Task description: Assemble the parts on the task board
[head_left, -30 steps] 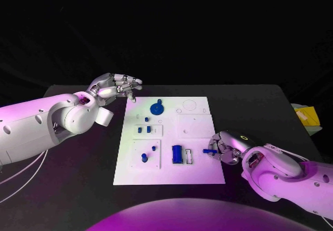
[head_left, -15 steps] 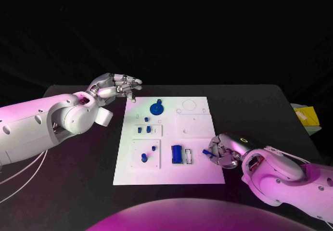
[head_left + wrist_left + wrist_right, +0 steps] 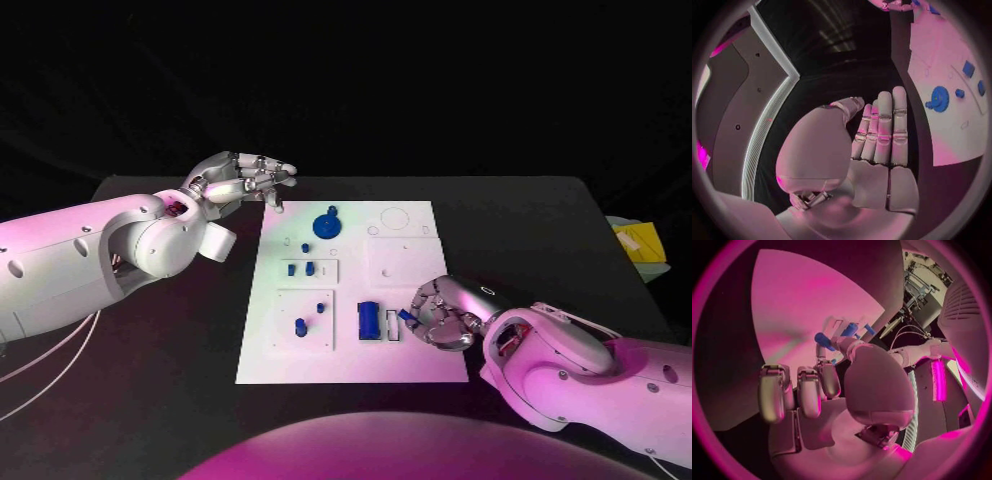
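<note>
Pinching small blue peg [image 3: 410,317], right robot hand [image 3: 441,318]

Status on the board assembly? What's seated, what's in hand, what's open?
Several blue parts, including the blue wheel, sit on the task board. The right hand pinches a small blue part by the blue block. The left hand holds nothing. The board's upper right looks unfilled.

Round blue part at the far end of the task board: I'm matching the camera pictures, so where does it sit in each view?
Head view: the round blue part lies at the board's far end, near the left hand.
Left wrist view: the same part lies on the board, beyond that hand's fingers.
Right wrist view: I cannot pick it out.
Shared landmark: the white task board.
</note>
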Motion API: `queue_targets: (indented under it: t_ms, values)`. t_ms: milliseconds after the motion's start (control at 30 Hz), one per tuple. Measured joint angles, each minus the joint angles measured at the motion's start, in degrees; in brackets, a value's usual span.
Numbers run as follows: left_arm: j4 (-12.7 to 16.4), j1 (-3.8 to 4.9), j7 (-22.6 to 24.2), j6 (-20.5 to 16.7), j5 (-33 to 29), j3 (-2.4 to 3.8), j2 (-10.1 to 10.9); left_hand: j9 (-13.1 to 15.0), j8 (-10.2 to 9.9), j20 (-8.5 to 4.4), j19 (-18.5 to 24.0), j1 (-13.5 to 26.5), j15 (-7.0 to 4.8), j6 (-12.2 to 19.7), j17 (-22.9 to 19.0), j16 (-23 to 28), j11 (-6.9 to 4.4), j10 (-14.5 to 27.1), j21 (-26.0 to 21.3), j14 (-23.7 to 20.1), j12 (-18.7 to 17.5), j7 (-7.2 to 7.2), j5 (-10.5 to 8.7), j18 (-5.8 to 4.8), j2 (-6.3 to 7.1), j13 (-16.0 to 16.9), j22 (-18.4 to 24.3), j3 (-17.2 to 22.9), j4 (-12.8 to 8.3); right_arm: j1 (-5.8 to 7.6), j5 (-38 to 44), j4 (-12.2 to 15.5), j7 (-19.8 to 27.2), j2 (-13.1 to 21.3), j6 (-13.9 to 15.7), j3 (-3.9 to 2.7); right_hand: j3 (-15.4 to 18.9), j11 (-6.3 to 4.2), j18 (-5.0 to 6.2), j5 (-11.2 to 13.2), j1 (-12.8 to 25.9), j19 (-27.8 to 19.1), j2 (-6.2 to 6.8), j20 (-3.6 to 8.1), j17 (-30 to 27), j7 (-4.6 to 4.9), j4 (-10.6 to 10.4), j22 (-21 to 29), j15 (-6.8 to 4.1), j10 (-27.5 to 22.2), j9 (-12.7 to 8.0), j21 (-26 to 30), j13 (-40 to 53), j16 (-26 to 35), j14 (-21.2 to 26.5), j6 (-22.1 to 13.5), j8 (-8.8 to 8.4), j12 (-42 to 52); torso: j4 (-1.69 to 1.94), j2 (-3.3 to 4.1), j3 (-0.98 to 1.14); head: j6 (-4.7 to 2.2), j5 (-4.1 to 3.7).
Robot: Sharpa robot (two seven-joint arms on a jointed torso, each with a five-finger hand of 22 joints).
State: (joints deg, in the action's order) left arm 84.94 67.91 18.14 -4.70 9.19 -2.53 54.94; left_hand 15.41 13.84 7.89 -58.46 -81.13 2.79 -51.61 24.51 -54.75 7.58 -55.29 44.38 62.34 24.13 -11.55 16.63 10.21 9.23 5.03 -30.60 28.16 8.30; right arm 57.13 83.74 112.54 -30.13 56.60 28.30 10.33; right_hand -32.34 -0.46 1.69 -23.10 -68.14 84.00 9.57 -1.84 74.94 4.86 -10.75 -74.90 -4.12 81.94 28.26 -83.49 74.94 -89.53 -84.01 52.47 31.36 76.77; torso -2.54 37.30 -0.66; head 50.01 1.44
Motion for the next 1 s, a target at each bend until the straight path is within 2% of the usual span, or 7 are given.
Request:
queue_targets:
  t_ms: [100, 167, 233, 367, 433, 700, 1000]
  values:
    - [0.1, 0.00, 0.0, 0.0, 0.0, 0.00, 0.0, 0.0, 0.0, 0.00, 0.0, 0.0, 0.00, 0.0, 0.0, 0.0, 0.00, 0.0, 0.0, 0.0, 0.0, 0.00, 0.00, 0.00, 0.00, 0.0, 0.0, 0.0, 0.0, -0.02, -0.8, -0.5, 0.0, -1.0, 0.2, 0.00, 1.1, 0.00, -0.01, -0.3, 2.0, 0.0, -0.51, 0.00, 0.0, 0.01, -1.1, 0.0, 0.00, 0.0, 0.0, 0.0, 0.0, 0.0, 0.0, 0.0, 0.16, 0.0, 0.00, 0.03, -0.01, 0.00, 0.02]
    - [0.1, 0.00, 0.0, 0.0, 0.0, 0.00, 0.0, 0.0, 0.0, 0.00, 0.0, 0.0, 0.00, 0.0, 0.0, 0.0, 0.00, 0.0, 0.0, 0.0, 0.0, 0.00, 0.00, 0.00, 0.00, 0.0, 0.0, 0.0, 0.0, -0.06, -1.3, -0.8, 0.0, -1.5, 0.2, 0.00, 1.4, 0.16, 0.00, -0.7, 3.6, 0.0, -1.04, 0.00, 0.0, 0.21, -2.5, 0.0, 0.00, 0.2, 0.2, 0.0, 0.0, 0.0, 0.0, 0.2, 0.30, 0.2, 0.00, 0.03, -0.01, 0.00, 0.02]
    - [0.1, 0.00, 0.0, 0.0, 0.0, -0.01, 0.0, 0.0, 0.0, 0.00, 0.0, 0.0, 0.00, 0.0, 0.0, 0.0, 0.00, 0.0, 0.0, 0.0, 0.0, 0.00, 0.00, 0.00, 0.00, 0.0, 0.0, 0.0, 0.0, -0.09, -1.7, -1.4, 0.0, -2.0, 0.2, 0.00, 1.8, -0.05, 0.00, -0.8, 3.9, 0.0, -0.82, 0.00, 0.0, 0.16, -3.0, 0.0, 0.00, 0.4, 0.3, -0.2, 0.0, 0.0, 0.0, 0.5, 0.28, 0.5, 0.01, 0.03, -0.01, 0.00, 0.05]
    - [0.2, 0.00, 0.0, 0.0, 0.0, -0.01, 0.0, 0.0, 0.0, 0.00, 0.0, 0.0, 0.00, 0.0, 0.0, -0.2, 0.00, 0.0, 0.0, 0.0, 0.0, 0.00, 0.00, 0.00, 0.00, 0.0, 0.0, 0.0, 0.0, -0.20, -2.3, -2.3, -0.2, -2.7, 0.0, 0.00, 2.6, -0.10, 0.00, -1.1, 5.0, 0.0, -0.65, 0.00, 0.0, -1.09, -3.8, 0.0, 0.00, 0.4, 0.1, -0.2, 0.0, 0.0, 0.0, 1.9, 0.08, 0.7, 0.01, 0.02, 0.02, 0.00, 0.18]
    - [0.2, 0.00, 0.0, 0.0, 0.0, -0.03, 0.0, 0.1, 0.0, 0.00, 0.0, 0.0, 0.00, 0.0, 0.0, -0.2, 0.00, 0.0, 0.0, 0.0, 0.0, 0.00, 0.00, 0.00, 0.00, 0.0, 0.0, 0.0, 0.0, -0.27, -2.6, -2.6, -0.3, -3.0, -0.1, 0.00, 2.9, -0.16, 0.00, -1.9, 5.3, 0.0, -0.69, 0.00, 0.0, -1.22, -4.1, 0.0, 0.00, 0.9, 0.0, -0.2, 0.0, 0.0, 0.0, 2.1, 0.08, 1.0, 0.02, -0.01, 0.03, 0.00, 0.23]
    - [0.2, -0.01, 0.0, 0.1, 0.0, -0.03, 0.0, 0.1, 0.0, 0.00, 0.0, 0.0, 0.00, 0.0, 0.0, -0.2, 0.00, 0.0, 0.0, 0.0, 0.0, 0.00, 0.00, 0.00, 0.00, 0.0, 0.0, 0.0, 0.0, -0.61, -2.9, -3.5, -0.5, -3.9, -0.8, -0.01, 3.3, -0.16, 0.00, -2.0, 5.4, 0.0, -0.62, 0.00, 0.0, -1.40, -4.2, 0.0, 0.01, 0.9, 0.0, -0.2, 0.0, 0.0, 0.0, 2.2, 0.10, 1.4, 0.01, -0.07, 0.05, 0.00, 0.23]
    - [0.3, -0.01, 0.0, 0.1, 0.0, -0.02, 0.0, 0.1, 0.0, 0.00, 0.0, 0.0, 0.00, 0.0, 0.0, -0.2, 0.00, 0.0, 0.0, 0.0, 0.0, 0.00, 0.00, 0.00, 0.00, 0.0, 0.0, 0.0, 0.0, -0.97, -2.7, -4.0, -0.8, -4.8, -1.2, -0.07, 3.5, -0.36, 0.00, -2.0, 5.4, 0.0, -0.62, -0.01, 0.0, -1.12, -4.0, 0.0, 0.01, 1.1, 0.2, -0.4, 0.0, 0.0, 0.0, 2.6, 0.55, 1.4, 0.00, -0.05, 0.05, 0.00, 0.34]
